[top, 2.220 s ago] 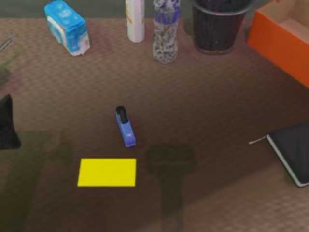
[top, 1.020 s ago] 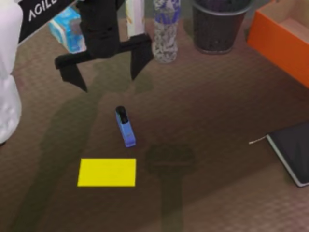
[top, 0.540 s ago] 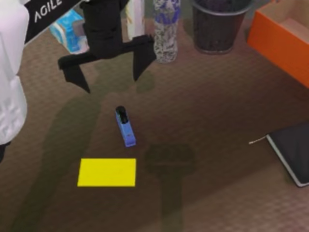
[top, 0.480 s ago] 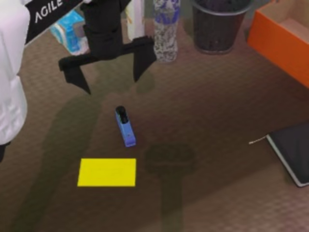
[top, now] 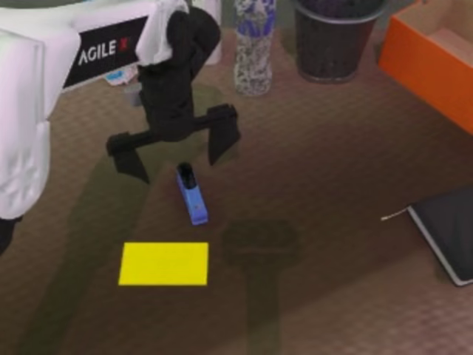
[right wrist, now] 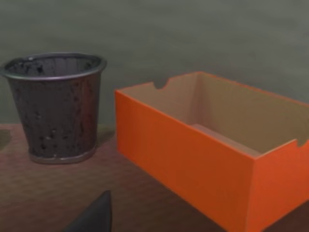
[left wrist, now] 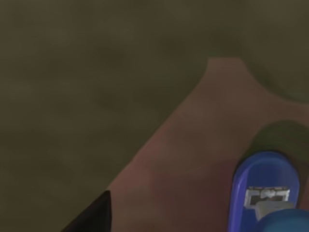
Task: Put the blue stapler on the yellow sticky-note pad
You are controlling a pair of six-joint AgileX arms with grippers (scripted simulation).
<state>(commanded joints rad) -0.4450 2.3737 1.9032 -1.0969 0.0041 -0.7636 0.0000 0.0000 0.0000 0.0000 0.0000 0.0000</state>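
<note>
Across the brown worktop [top: 332,185] our left arm [top: 44,81], white with a black label band, reaches from the top view's left edge toward the middle. Its black pincer [top: 176,148] hangs spread wide, released and holding nothing: one finger tip sits to the left of the stapler's black end, the other to its right, so the pincer straddles that end from above. We cannot tell from the top view whether the tips touch the worktop.

Orange box [top: 432,52], open-topped, sits at the far right corner; the right wrist view shows it [right wrist: 212,150] just beside a dark mesh bin [right wrist: 55,104]. That bin [top: 332,37] stands along the far edge, with a patterned bottle [top: 253,48] to its left. A dark tablet [top: 451,229] lies at the right edge.

Yellow sticky-note pad [top: 163,263] lies flat, near the front, left of centre, bare on top.

Blue stapler [top: 191,194] lies on the worktop just beyond the pad's far right corner, apart from it, its long axis running roughly front to back, black end pointing away from the pad. The left wrist view shows its blue nose [left wrist: 263,193] close up.

Right pincer: only a dark finger tip [right wrist: 94,217] shows in its wrist view; we cannot tell its state.
</note>
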